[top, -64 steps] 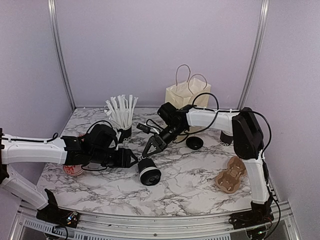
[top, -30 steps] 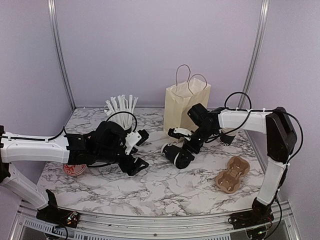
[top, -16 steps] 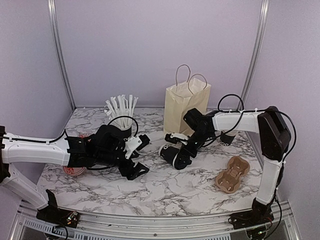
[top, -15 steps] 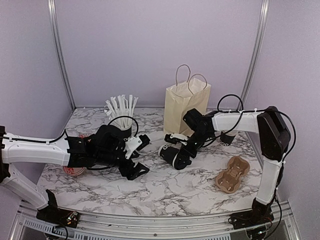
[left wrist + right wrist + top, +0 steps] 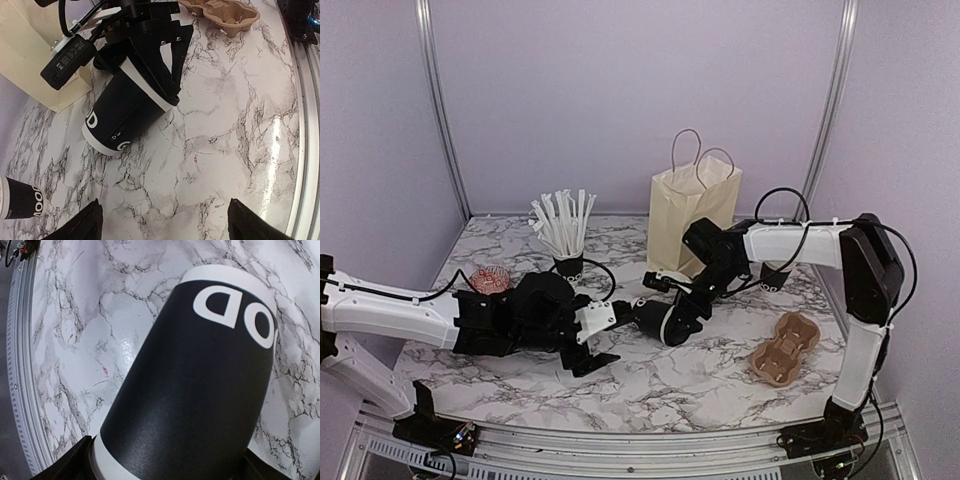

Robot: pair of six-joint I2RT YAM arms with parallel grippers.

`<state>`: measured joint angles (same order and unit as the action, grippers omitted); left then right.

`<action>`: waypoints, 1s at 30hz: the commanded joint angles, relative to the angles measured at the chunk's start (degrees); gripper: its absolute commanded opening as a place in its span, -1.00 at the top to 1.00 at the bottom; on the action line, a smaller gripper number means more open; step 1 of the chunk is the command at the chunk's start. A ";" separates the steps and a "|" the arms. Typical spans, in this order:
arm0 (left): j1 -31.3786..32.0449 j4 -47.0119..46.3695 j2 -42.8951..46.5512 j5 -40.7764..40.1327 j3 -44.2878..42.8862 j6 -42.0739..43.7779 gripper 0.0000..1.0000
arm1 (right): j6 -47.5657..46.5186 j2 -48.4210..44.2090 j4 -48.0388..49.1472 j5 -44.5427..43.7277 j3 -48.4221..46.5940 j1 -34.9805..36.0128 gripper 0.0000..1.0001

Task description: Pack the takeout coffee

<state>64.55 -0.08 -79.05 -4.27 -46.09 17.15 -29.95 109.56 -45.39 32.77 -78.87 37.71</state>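
Observation:
The takeout coffee [image 5: 660, 320] is a black paper cup with white lettering and a white band by its rim, tilted on its side at mid-table. My right gripper [image 5: 678, 302] is shut on its rim end, one finger on each side. In the right wrist view the takeout coffee [image 5: 200, 380] fills the frame between the right gripper [image 5: 165, 470]. The left wrist view shows the takeout coffee [image 5: 125, 115] base-first, with the right fingers [image 5: 165, 55] hiding its top. My left gripper [image 5: 603, 337] is open and empty just left of it; the left gripper [image 5: 165, 227] frames bare marble.
A cream paper bag [image 5: 690, 215] with handles stands upright behind the cup. A cup of white straws [image 5: 565, 235] is at back left, and a red-patterned cup [image 5: 490, 280] at far left. A cardboard cup carrier [image 5: 782, 348] lies near right. Another black cup [image 5: 775, 277] stands behind the right arm.
The right gripper and the cup have shifted to the right. The left arm has moved nearer, uncovering the red-patterned cup, and its gripper now points at the cup.

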 commanded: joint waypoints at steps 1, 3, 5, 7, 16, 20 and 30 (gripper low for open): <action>1.08 -6.35 -1.49 -9.47 -0.18 10.66 -0.75 | -1.08 -2.90 -5.09 7.52 -1.89 0.43 -0.55; 1.17 -8.27 -2.86 -10.73 -0.82 12.86 -0.77 | -1.41 -3.17 -6.27 9.55 -1.86 0.43 -0.55; 1.27 -9.75 -4.54 -11.56 -1.72 15.31 -0.79 | -1.93 -3.26 -7.77 11.76 -1.86 0.41 -0.55; 1.49 -10.03 -6.80 -11.74 -3.08 17.90 -0.79 | -2.25 -3.14 -8.73 14.01 -1.81 0.43 -0.55; 3.26 -10.71 -15.12 -13.84 -8.05 26.43 -0.83 | -3.67 -2.16 -11.88 19.05 -2.39 0.70 -0.55; 3.38 -10.67 -18.47 -14.42 -10.69 28.71 -0.87 | -4.03 -2.24 -12.31 19.54 -2.25 1.37 -0.55; 5.13 -11.72 -23.32 -17.69 -12.50 31.73 -0.67 | -4.37 -2.04 -13.22 21.99 -2.16 1.49 -0.56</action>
<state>68.97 -9.89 -101.25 -20.73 -57.23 47.86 -33.15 107.85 -57.54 52.05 -78.94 38.79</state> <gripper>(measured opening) 0.856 0.779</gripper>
